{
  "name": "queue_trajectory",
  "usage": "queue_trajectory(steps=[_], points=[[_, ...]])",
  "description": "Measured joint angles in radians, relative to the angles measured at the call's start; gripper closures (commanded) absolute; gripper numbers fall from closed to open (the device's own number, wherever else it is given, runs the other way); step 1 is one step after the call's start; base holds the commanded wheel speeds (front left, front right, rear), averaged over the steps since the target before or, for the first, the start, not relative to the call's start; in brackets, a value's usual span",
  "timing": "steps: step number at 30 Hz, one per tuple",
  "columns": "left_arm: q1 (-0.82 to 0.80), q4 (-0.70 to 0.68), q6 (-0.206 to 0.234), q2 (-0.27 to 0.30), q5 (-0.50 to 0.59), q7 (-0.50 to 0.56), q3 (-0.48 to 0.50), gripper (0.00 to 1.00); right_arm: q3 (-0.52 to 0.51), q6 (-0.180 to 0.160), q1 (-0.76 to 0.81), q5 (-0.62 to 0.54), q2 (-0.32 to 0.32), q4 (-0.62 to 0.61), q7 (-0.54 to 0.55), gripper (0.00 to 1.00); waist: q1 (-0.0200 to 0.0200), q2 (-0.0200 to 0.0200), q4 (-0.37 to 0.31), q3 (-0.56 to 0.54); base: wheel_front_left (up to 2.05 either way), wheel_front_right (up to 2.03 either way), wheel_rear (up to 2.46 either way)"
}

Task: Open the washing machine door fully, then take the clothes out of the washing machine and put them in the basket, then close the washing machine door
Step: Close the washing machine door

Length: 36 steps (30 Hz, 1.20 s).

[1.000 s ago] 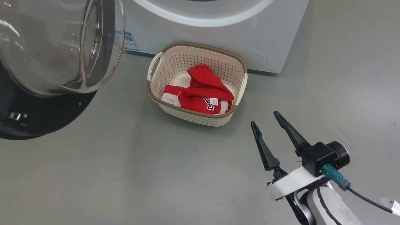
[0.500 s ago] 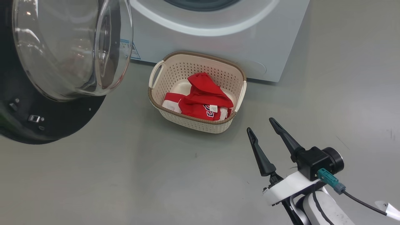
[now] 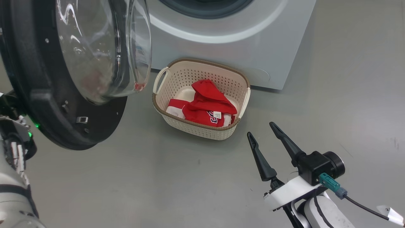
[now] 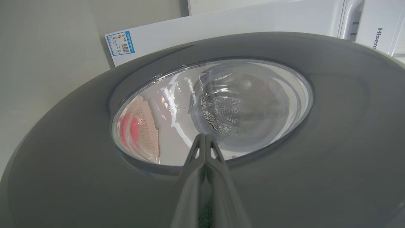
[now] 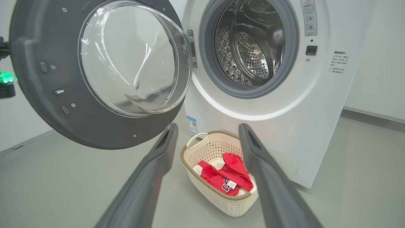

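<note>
The washing machine door [image 3: 63, 104], black-rimmed with a clear glass bowl, stands partly swung out at the left. My left gripper [image 4: 205, 136] is shut, its tips against the door's outer face [image 4: 348, 142]. The door hides that gripper in the head view. The washing machine [image 3: 221, 53] gapes behind, and its steel drum [image 5: 253, 47] looks bare. Red clothes [image 3: 207, 106] with a white tag lie in the cream basket [image 3: 202, 131] in front of the machine. My right gripper [image 3: 261, 129] hangs open over the floor, right of the basket, holding nothing.
Grey floor spreads around the basket and under the door. My left forearm [image 3: 9, 158] shows at the lower left behind the door rim. A blue label [image 5: 191, 125] marks the machine's lower corner. A second white appliance [image 4: 379, 34] stands beyond the door.
The head camera has tilted up a little. The door has swung further toward the machine, its rim edge now facing me, and my left arm has come into sight. The right gripper stays open.
</note>
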Motion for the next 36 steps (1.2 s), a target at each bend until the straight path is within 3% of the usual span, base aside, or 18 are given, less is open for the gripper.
queue_trajectory(steps=[7,13,19,29,36], points=[[0.045,-0.054,-0.015,-0.079,0.011,0.025,-0.06,1.0,0.003,0.0,0.0,0.0,0.002,0.002,-0.006,0.0,0.0,0.0,0.002,-0.001,0.0,0.0,0.0],[0.082,-0.111,-0.016,-0.089,0.019,0.016,-0.069,1.0,0.002,-0.001,0.0,0.002,0.004,0.005,-0.006,0.0,0.0,0.0,-0.001,-0.002,0.0,0.0,0.0],[0.151,-0.206,-0.034,-0.087,0.129,-0.056,-0.142,1.0,-0.01,-0.002,0.009,0.009,0.005,0.015,-0.007,0.0,0.0,0.0,0.002,-0.011,0.0,0.0,0.0],[0.357,-0.391,-0.044,0.007,0.384,-0.238,-0.306,1.0,-0.011,-0.011,0.038,0.018,0.011,0.024,-0.007,0.0,0.0,0.0,0.03,-0.04,0.0,0.0,0.0],[0.544,-0.568,-0.044,0.063,0.55,-0.421,-0.488,1.0,-0.006,-0.011,0.044,0.021,0.014,0.027,-0.007,0.0,0.0,0.0,0.053,-0.058,0.0,0.0,0.0]])
